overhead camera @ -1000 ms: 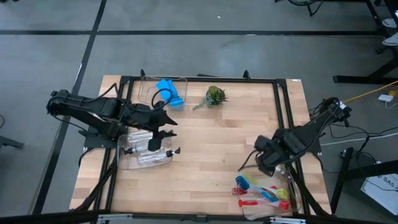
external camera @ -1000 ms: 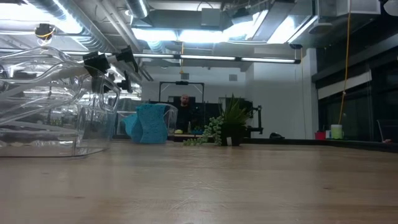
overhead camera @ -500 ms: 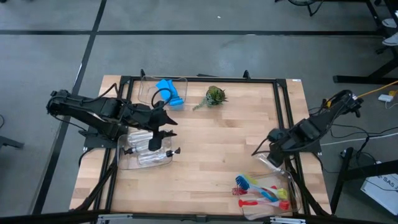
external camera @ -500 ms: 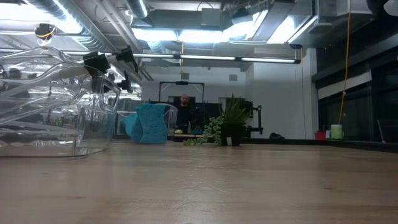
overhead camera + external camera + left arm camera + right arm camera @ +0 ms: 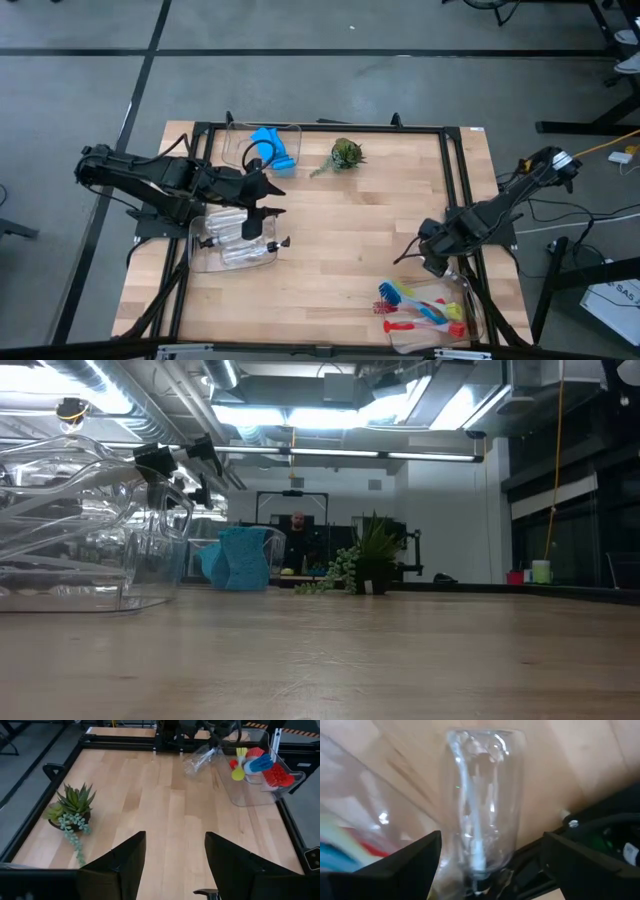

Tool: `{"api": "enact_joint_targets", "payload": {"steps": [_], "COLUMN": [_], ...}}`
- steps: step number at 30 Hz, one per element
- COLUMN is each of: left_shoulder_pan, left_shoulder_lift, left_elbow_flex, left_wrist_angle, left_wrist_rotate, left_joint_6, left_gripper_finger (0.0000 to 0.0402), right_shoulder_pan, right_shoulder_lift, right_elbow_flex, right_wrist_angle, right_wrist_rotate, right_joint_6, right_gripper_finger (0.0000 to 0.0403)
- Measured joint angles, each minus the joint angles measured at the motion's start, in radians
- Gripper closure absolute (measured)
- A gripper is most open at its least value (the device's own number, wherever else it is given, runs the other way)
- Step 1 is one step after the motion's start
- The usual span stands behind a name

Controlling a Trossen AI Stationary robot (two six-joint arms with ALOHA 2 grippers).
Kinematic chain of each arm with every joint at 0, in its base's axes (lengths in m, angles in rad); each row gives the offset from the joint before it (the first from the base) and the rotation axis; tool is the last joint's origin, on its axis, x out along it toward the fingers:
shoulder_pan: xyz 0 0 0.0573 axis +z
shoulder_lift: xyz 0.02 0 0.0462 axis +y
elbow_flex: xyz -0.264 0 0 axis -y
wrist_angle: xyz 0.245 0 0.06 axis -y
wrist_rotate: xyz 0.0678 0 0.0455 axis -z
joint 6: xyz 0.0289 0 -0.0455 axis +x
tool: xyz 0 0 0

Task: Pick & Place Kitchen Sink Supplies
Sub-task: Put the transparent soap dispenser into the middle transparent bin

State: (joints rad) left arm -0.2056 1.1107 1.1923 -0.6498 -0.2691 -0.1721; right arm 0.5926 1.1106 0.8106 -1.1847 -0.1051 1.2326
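Observation:
My right gripper (image 5: 432,258) stands over the table's right side, just far of the brush bin, open above a clear pump bottle (image 5: 482,805). The same bottle (image 5: 200,757) shows tilted in the left wrist view. Red, blue and yellow-green brushes (image 5: 420,308) lie in a clear bin (image 5: 468,300) at the near right corner. My left gripper (image 5: 262,197) hovers open over a clear bin (image 5: 200,262) where several clear bottles (image 5: 235,245) lie on their sides. A blue sponge (image 5: 272,148) sits in a far bin. My right gripper holds its two fingers (image 5: 415,865) open above the clear bottle. The fingers do not touch the bottle yet. The bottle's body (image 5: 482,780) reaches forward past the fingertips. It lies on the table.
A small potted succulent (image 5: 347,155) stands at the far middle of the table. A black frame rail (image 5: 465,180) runs along the table's edges. Bare wood (image 5: 340,240) lies between the two arms. A person (image 5: 296,540) shows in the room beyond the table.
My right gripper has moved down toward the bottle. The bottle has stayed on the table throughout.

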Motion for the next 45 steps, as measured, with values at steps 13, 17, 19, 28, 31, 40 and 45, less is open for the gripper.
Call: {"api": "enact_joint_targets", "payload": {"steps": [13,17,19,28,31,40,45], "left_shoulder_pan": [0.0,0.0,0.0,0.0,0.0,0.0,0.0], "left_shoulder_lift": [0.0,0.0,0.0,0.0,0.0,0.0,0.001], "left_elbow_flex": [0.0,0.0,0.0,0.0,0.0,0.0,0.0], "left_wrist_angle": [0.0,0.0,0.0,0.005,0.007,0.057,0.058], "left_wrist_rotate": [-0.002,-0.002,-0.002,-0.002,-0.002,-0.055,-0.07], "left_joint_6": [-0.016,-0.016,-0.022,-0.026,-0.026,-0.025,-0.025], "left_gripper_finger": [0.0204,0.0204,0.0204,0.0204,0.0204,0.0204,0.0203], "right_shoulder_pan": [0.0,-0.005,-0.016,-0.115,-0.155,-0.35,-0.509], "right_shoulder_lift": [0.113,0.16,0.181,0.219,0.219,0.225,0.224], "right_elbow_flex": [-0.044,-0.044,-0.043,-0.041,-0.041,-0.046,-0.037], "right_wrist_angle": [0.058,0.087,0.095,0.151,0.208,0.571,0.858], "right_wrist_rotate": [-0.03,-0.03,-0.036,-0.028,0.017,0.27,0.322], "right_joint_6": [-0.152,-0.209,-0.234,-0.329,-0.355,-0.522,-0.626], "right_gripper_finger": [0.0062,0.0062,0.0062,0.0062,0.0062,0.0062,0.0062]}}
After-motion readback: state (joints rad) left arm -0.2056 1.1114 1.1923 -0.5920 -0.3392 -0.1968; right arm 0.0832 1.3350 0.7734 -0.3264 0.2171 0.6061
